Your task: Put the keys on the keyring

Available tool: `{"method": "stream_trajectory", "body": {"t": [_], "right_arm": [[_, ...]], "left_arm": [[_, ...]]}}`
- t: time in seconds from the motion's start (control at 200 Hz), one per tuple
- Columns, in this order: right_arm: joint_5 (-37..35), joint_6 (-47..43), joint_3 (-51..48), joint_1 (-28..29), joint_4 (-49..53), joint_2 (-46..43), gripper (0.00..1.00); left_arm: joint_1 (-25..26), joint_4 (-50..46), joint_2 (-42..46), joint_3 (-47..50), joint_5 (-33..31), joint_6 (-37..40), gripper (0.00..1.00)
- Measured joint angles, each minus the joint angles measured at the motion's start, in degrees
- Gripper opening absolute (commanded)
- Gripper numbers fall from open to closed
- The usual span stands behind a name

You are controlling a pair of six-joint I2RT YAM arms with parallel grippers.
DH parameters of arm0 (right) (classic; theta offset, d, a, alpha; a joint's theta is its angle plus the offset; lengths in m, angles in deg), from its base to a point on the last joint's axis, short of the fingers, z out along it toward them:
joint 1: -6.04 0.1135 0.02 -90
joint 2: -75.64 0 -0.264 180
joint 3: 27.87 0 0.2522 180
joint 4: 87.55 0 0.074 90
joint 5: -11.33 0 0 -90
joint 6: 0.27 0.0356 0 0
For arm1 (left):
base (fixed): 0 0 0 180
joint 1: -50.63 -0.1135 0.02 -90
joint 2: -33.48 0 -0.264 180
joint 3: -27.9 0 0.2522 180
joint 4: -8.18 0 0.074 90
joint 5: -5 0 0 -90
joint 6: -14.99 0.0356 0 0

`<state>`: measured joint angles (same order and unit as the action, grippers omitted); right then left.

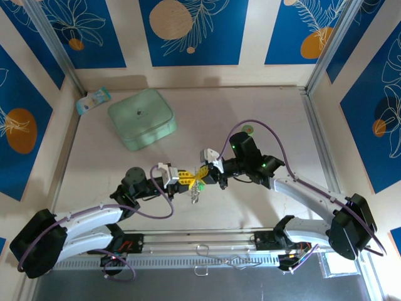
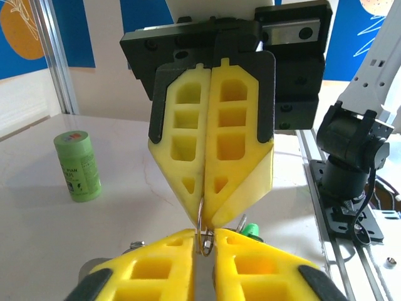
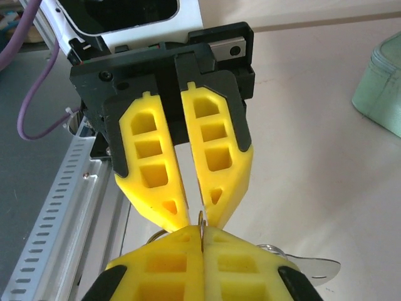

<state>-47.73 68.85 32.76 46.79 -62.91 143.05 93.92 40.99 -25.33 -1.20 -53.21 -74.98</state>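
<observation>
**Two grippers meet tip to tip over a keyring**

Two arms reach across a pale table [image 1: 276, 119]. The left arm [image 1: 81, 222] extends from the near left corner and the right arm [image 1: 310, 194] from the near right, and their yellow-fingered ends meet above the table's middle. Toward the far left sits a mint-green square box [image 1: 141, 118], with a small pale-blue packet [image 1: 94, 100] beyond it by the wall. A green cylinder [image 2: 78, 164] stands upright on the table, well apart from the meeting point.

The right gripper [image 2: 207, 221] has its fingers pressed together, pinching the thin wire of the keyring [image 1: 195, 191] at their very tips. The left gripper [image 3: 199, 216] faces it head-on. Its fingers stand a narrow gap apart with the same wire running between the tips; whether the pads touch the wire cannot be told. From overhead, the rest of the keyring hangs as a short silvery strand just below where the two grippers meet. A green-headed key [image 2: 250, 231] shows just beside and below the right gripper's tips, its blade hidden.
</observation>
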Motion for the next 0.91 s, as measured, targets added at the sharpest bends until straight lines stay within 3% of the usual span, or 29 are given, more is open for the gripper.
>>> {"method": "stream_trajectory", "body": {"t": [0.355,0.515,0.545,0.68,0.905], "right_arm": [[-6.2,-8.3,8.2,3.0,13.3,2.3,0.00],[-8.3,-10.0,9.2,4.1,15.5,3.4,0.00],[-8.5,-10.3,9.2,4.3,15.7,3.5,0.00],[-8.1,-10.0,9.0,4.2,15.2,3.5,0.28],[-2.1,-4.3,2.5,-1.1,6.9,-1.8,0.32]], "left_arm": [[0.0,-14.8,2.9,-5.3,-0.5,5.9,0.20],[0.0,-18.2,2.8,-5.9,0.5,7.3,0.00],[0.0,-18.6,2.8,-5.9,0.7,7.6,0.00],[0.0,-18.9,2.8,-5.9,0.9,7.8,0.00],[0.0,-12.6,2.6,-3.5,0.7,5.7,0.00]]}}
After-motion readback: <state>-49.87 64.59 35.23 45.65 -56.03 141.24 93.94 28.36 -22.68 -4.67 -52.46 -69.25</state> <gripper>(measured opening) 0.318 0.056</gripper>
